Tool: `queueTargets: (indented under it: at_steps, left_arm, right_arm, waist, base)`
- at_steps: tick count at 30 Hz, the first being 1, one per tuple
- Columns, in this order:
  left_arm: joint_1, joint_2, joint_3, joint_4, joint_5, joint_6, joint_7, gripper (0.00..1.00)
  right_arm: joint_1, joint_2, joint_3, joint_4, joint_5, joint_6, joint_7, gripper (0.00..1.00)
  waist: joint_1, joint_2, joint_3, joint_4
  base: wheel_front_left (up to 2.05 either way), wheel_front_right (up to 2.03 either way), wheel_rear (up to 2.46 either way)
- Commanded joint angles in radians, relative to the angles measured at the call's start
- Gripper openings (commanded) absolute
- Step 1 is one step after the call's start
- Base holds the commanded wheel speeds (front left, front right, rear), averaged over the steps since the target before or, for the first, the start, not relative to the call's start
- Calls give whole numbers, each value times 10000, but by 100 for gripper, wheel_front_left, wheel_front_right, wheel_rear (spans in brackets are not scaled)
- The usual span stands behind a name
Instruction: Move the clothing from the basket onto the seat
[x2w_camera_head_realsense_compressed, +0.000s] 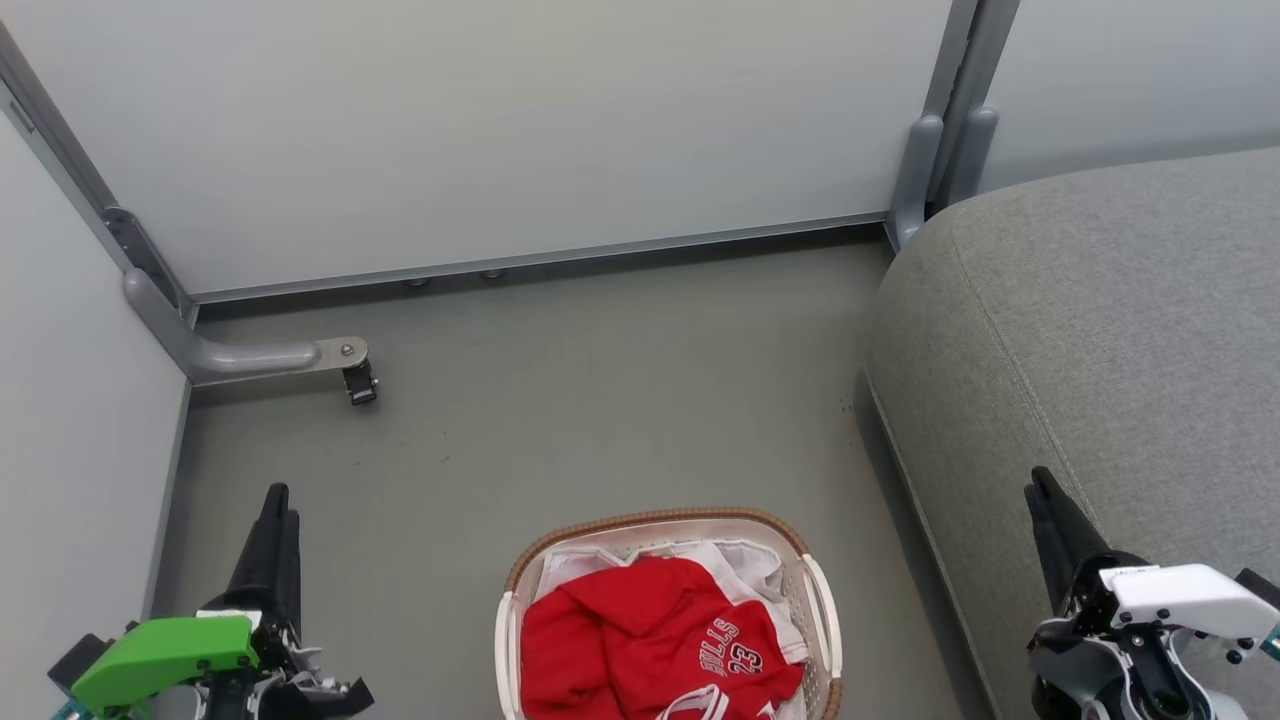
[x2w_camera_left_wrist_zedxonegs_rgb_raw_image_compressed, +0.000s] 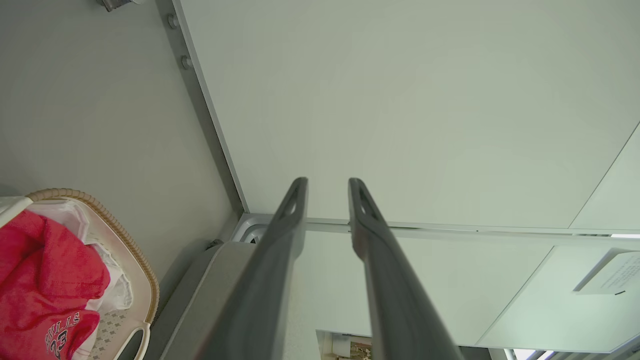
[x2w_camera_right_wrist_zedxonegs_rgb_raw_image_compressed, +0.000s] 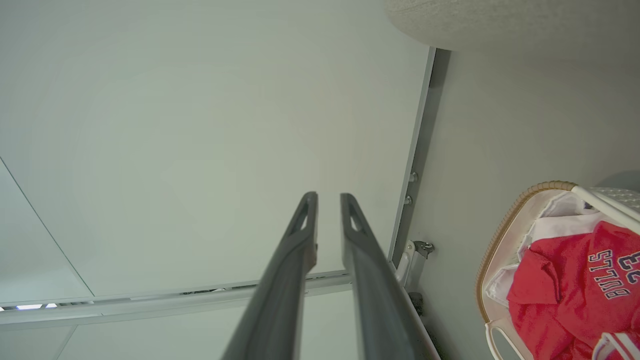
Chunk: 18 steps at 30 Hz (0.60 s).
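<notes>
Smooth grey floor (x2w_camera_head_realsense_compressed: 600, 400), enclosed by pale panels. Entries are listed from the near edge outward, and positions are given by the clock face on the head view.

Item 1: left gripper (x2w_camera_head_realsense_compressed: 272, 495), 7 o'clock. Green wrist housing, two long dark fingers pointed toward 12. A clear gap is seen between the fingers in the left wrist view. Nothing is held and nothing is touched.

Item 2: right gripper (x2w_camera_head_realsense_compressed: 1038, 478), 4 o'clock. White wrist housing, fingers pointed toward 12, seen against the near part of the seat (x2w_camera_head_realsense_compressed: 1100, 330). The fingers are parted by a narrow slit, narrower than the left pair's. Nothing is held.

Item 3: basket (x2w_camera_head_realsense_compressed: 650, 518), 6 o'clock, between the two grippers and apart from both. Oval, cream-white, perforated, with a brown woven-look rim and side handles. It is stood on the floor, with the seat near at its 3 o'clock side. Its near end is cut off by the picture edge.

Item 4: clothing (x2w_camera_head_realsense_compressed: 640, 640), inside the basket. Bright red, crumpled, piled on top, with "BULLS 23" lettering shown toward 4 o'clock of the pile. White fabric (x2w_camera_head_realsense_compressed: 745, 560) is tucked beneath, toward 1 o'clock.

Item 5: seat, 3 o'clock. Grey woven upholstery, rounded edge, stitched seam.

Item 6: metal foot (x2w_camera_head_realsense_compressed: 270, 355), 10 o'clock, fitted with a small black caster.

Item 7: partition panel (x2w_camera_head_realsense_compressed: 500, 130), 12 o'clock, joined to a grey post (x2w_camera_head_realsense_compressed: 940, 160) at 1 o'clock.
</notes>
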Motion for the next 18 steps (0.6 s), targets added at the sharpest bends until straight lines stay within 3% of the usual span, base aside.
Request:
queueTargets:
  at_steps: [1, 18]
  left_arm:
    - [49, -7, -18, 50, 8, 13, -10, 100]
    - [298, 8, -727, -330, 872, 2, -798, 100]
  right_arm:
    - [38, 15, 12, 47, -4, 0, -10, 100]
    - [202, -8, 448, -14, -536, 1, -801, 100]
  waist:
    - [0, 0, 2, 0]
    - [0, 0, 36, 9]
  base:
    - [0, 0, 0]
    - [0, 0, 0]
